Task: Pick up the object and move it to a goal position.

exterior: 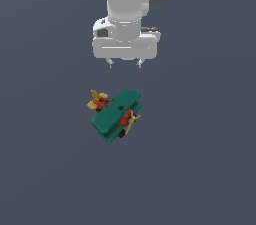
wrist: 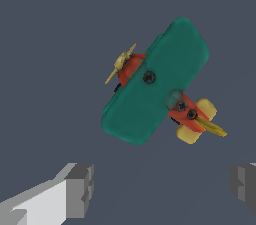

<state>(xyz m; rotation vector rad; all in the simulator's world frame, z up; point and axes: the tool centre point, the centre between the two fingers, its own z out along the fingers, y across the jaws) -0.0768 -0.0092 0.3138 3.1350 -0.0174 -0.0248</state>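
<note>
Gripper (exterior: 125, 63) hangs spread wide and empty above the floor, with the toy biplane (exterior: 117, 114) resting just nearer us in the exterior view, teal wings slanting diagonally across the jaws' line.

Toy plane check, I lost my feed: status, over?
Gripper open, empty, apart from the toy plane. Plane resting on the surface, not grasped. Nothing in the way.
</note>
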